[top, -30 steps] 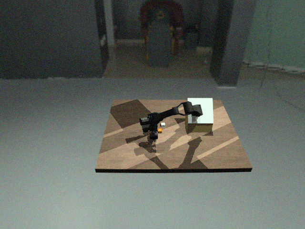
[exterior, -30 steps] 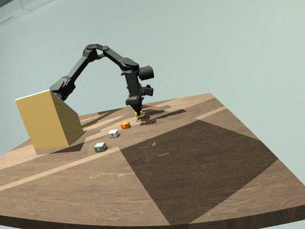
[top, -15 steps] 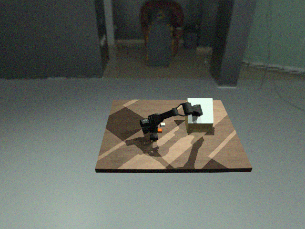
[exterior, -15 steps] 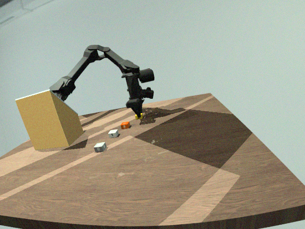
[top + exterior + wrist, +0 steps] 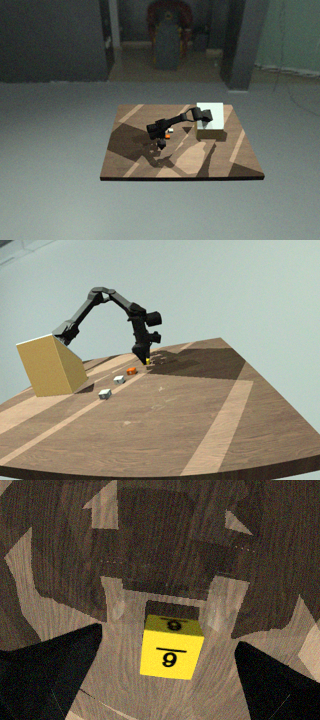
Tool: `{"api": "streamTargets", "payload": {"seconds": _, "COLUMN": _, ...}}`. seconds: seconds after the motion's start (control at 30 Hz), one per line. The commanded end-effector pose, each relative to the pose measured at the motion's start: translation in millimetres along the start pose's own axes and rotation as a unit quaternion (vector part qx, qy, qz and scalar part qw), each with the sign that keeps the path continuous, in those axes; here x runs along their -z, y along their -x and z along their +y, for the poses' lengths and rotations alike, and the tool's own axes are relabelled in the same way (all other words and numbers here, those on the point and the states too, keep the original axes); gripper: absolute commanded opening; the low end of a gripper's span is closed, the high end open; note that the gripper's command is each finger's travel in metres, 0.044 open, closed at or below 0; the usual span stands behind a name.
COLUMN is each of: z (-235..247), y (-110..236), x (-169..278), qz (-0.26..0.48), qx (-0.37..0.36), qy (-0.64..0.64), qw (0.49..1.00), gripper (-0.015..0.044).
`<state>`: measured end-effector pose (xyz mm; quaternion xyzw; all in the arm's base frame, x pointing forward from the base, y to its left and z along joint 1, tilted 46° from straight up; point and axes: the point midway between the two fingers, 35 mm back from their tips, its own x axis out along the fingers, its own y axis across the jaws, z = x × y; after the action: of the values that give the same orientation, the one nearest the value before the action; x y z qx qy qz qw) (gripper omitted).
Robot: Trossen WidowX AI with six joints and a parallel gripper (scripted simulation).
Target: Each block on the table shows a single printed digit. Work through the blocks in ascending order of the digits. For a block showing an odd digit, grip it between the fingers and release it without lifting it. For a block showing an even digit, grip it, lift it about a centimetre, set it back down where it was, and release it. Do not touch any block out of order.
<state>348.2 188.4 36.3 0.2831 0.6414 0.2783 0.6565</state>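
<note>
A yellow block (image 5: 171, 648) (image 5: 147, 361) with an underlined digit that reads 6 or 9 rests on the wooden table (image 5: 180, 407). My gripper (image 5: 171, 642) (image 5: 144, 360) (image 5: 161, 145) is open. Its two dark fingers stand well apart on either side of the yellow block, with table showing between each finger and the block. An orange block (image 5: 131, 371) (image 5: 167, 136), a white block (image 5: 119, 379) (image 5: 170, 130) and a grey block (image 5: 104, 393) lie in a row toward the arm's base. Their digits are too small to read.
The arm is mounted on a tall box (image 5: 49, 366) (image 5: 209, 116) at the table's far side. Sharp shadows fall across the table around the gripper.
</note>
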Motion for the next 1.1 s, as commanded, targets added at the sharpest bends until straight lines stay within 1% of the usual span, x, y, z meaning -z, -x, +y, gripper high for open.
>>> {"api": "streamTargets", "payload": {"seconds": 0.0, "z": -1, "y": 22, "x": -1, "qz": -0.002, "qx": 0.001, "qy": 0.000, "qw": 1.000, "gripper": 0.0400}}
{"api": "streamTargets", "payload": {"seconds": 0.07, "z": -1, "y": 34, "x": -1, "qz": -0.002, "qx": 0.001, "qy": 0.000, "qw": 1.000, "gripper": 0.0400}}
{"api": "streamTargets", "payload": {"seconds": 0.13, "z": -1, "y": 34, "x": -1, "qz": -0.002, "qx": 0.001, "qy": 0.000, "qw": 1.000, "gripper": 0.0400}}
{"api": "streamTargets", "payload": {"seconds": 0.2, "z": -1, "y": 47, "x": -2, "qz": -0.002, "qx": 0.003, "qy": 0.000, "qw": 1.000, "gripper": 0.0348}}
{"api": "streamTargets", "payload": {"seconds": 0.3, "z": -1, "y": 101, "x": -2, "qz": -0.002, "qx": 0.004, "qy": 0.000, "qw": 1.000, "gripper": 0.0269}}
{"api": "streamTargets", "payload": {"seconds": 0.33, "z": -1, "y": 111, "x": -1, "qz": -0.002, "qx": 0.003, "qy": 0.000, "qw": 1.000, "gripper": 0.0242}}
{"api": "streamTargets", "payload": {"seconds": 0.47, "z": -1, "y": 115, "x": -1, "qz": -0.002, "qx": 0.003, "qy": 0.000, "qw": 1.000, "gripper": 0.0138}}
{"api": "streamTargets", "payload": {"seconds": 0.5, "z": -1, "y": 115, "x": -1, "qz": -0.002, "qx": 0.003, "qy": 0.000, "qw": 1.000, "gripper": 0.0120}}
{"api": "streamTargets", "payload": {"seconds": 0.77, "z": -4, "y": 115, "x": 0, "qz": -0.002, "qx": 0.004, "qy": 0.000, "qw": 1.000, "gripper": 0.0120}}
{"api": "streamTargets", "payload": {"seconds": 0.83, "z": -30, "y": 115, "x": 7, "qz": -0.002, "qx": 0.007, "qy": 0.000, "qw": 1.000, "gripper": 0.0120}}
{"api": "streamTargets", "payload": {"seconds": 0.97, "z": -97, "y": 115, "x": 40, "qz": -0.001, "qx": 0.007, "qy": -0.001, "qw": 1.000, "gripper": 0.0120}}
{"api": "streamTargets", "payload": {"seconds": 1.07, "z": -107, "y": 115, "x": 48, "qz": -0.001, "qx": 0.006, "qy": -0.001, "qw": 1.000, "gripper": 0.0120}}
